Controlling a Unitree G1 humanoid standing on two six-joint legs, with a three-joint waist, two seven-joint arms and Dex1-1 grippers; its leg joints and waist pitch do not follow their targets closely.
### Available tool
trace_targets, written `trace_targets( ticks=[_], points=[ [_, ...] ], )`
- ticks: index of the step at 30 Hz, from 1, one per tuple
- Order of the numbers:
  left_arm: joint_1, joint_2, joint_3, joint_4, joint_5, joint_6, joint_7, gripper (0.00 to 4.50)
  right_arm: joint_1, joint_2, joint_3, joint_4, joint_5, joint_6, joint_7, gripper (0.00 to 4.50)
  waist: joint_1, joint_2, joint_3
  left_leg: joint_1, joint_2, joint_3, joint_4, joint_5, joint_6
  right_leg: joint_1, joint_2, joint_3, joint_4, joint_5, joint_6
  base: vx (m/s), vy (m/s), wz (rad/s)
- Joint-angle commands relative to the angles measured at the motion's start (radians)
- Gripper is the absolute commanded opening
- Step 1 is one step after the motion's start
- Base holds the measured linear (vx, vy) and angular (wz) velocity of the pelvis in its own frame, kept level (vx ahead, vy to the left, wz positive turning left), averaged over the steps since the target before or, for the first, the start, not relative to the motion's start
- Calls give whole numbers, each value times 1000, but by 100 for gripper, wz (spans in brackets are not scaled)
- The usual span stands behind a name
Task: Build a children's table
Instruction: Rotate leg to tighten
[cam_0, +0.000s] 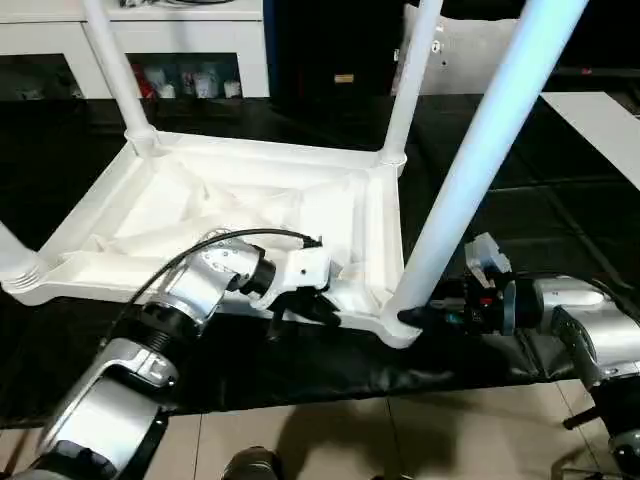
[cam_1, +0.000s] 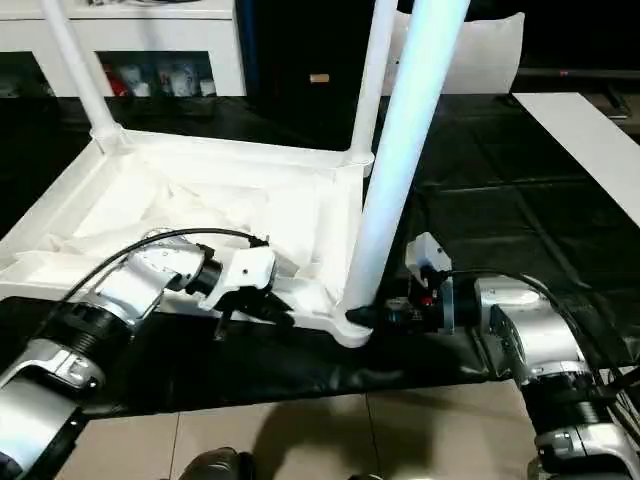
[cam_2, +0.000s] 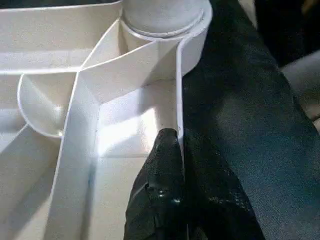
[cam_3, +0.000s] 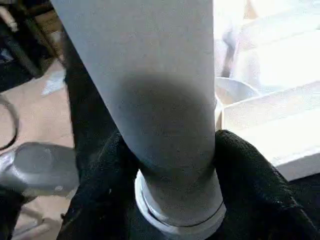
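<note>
Left eye view first: the children's table (cam_0: 250, 215) lies upside down on a black cloth (cam_0: 300, 365), ribbed underside up, and everything else is placed against it. Three legs stand in corner sockets — one at the far left corner (cam_0: 118, 65), one at the far right corner (cam_0: 412, 75), and the big near leg (cam_0: 480, 150) rising from the near right corner, leaning slightly toward the right as it climbs out of frame. At the table's near left corner another socket collar (cam_0: 20, 268) shows at the picture's edge. The right gripper (cam_0: 425, 316) comes in from the right of the table, level with the cloth, and its black fingers (cam_3: 250, 185) wrap both sides of the near leg just above its socket — grasping it, as the right wrist view makes plain. The left gripper (cam_0: 300, 308) sits at the table's near rim, just left of that same corner; in the left wrist view its fingers (cam_2: 162, 185) are closed on the rim wall (cam_2: 176, 115), one inside it and one outside. Beyond the table's far edge stands a white cabinet (cam_0: 190, 45) with dark compartments, and tiled floor (cam_0: 400, 440) shows on the near side of the cloth
</note>
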Motion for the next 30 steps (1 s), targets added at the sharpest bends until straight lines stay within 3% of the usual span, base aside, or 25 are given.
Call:
trace_targets(
  ticks=[1, 3, 5, 7, 11, 12, 13, 14, 18, 19, 22, 25, 30],
  points=[
    [-11, -44, 4, 12, -7, 33, 81, 0, 0, 32, 14, -31, 12, 34, -44, 198, -9, -9, -68, 26, 77, -35, -70, -248, 44, 43, -95, 67, -94, -325, -182, 0, 0, 0],
    [-17, -60, 15, 17, -10, 58, 111, 0, -11, 58, 6, -26, -3, 45, -113, 197, -14, -9, -66, 28, 77, -38, -73, -278, 26, 42, -97, 67, -101, -383, -163, 0, 0, 0],
    [-29, -107, 35, 22, -18, 127, 177, 0, -55, 137, -18, 10, -50, 76, -311, 197, -28, -9, -66, 29, 75, -42, -77, -296, 4, 40, -96, 65, -103, -412, -154, 0, 0, 0],
    [-31, -119, 39, 23, -18, 145, 195, 0, -67, 156, -23, 22, -61, 81, -359, 196, -41, -10, -68, 21, 73, -48, -78, -293, -12, 48, -100, 63, -100, -418, -147, 0, 0, 0],
    [-61, -186, 58, 64, 1, 200, 330, 0, -126, 243, -48, 94, -126, 146, -609, 194, -67, -11, -72, 21, 66, -41, -72, -271, -4, 43, -95, 67, -99, -357, -169, 0, 0, 0],
    [-61, -186, 58, 64, 1, 200, 330, 0, -126, 243, -48, 94, -126, 146, -609, 194, -68, -11, -72, 22, 65, -41, -71, -272, -2, 43, -94, 66, -100, -357, -170, 0, 0, 0],
    [-79, -223, 80, 87, -1, 223, 406, 0, -148, 281, -65, 131, -151, 159, -726, 194, -71, -10, -75, 21, 64, -38, -69, -253, 3, 45, -94, 67, -98, -338, -172, 0, 0, 0],
    [-95, -259, 102, 106, -7, 238, 470, 0, -171, 319, -94, 169, -151, 170, -830, 194, -70, -11, -78, 25, 64, -37, -67, -248, 6, 42, -92, 68, -100, -328, -174, 0, 0, 0],
    [-114, -314, 129, 119, -15, 256, 546, 0, -194, 379, -147, 206, -136, 144, -945, 194, -67, -12, -86, 19, 63, -33, -63, -180, 27, 47, -90, 69, -86, -213, -192, 0, 0, 0],
    [-115, -317, 129, 119, -15, 257, 548, 0, -194, 383, -150, 206, -134, 140, -948, 249, -67, -12, -87, 16, 63, -32, -62, -167, 34, 49, -90, 69, -83, -190, -195, 0, 0, 0],
    [-112, -310, 117, 112, 2, 244, 553, 0, -187, 395, -160, 179, -129, 117, -939, 272, -66, -12, -89, 16, 62, -30, -59, -136, 62, 51, -87, 68, -76, -128, -209, 0, 0, 0],
    [-110, -293, 116, 115, 13, 227, 553, 0, -176, 389, -158, 162, -138, 124, -941, 298, -61, -10, -87, 18, 63, -29, -60, -151, 63, 50, -88, 68, -80, -153, -208, 0, 0, 0],
    [-116, -237, 102, 162, 53, 154, 567, 0, -115, 309, -124, 107, -167, 97, -881, 328, -52, -15, -85, 19, 63, -28, -61, -163, 54, 52, -89, 70, -85, -184, -176, 0, 0, 0]
  ],
)
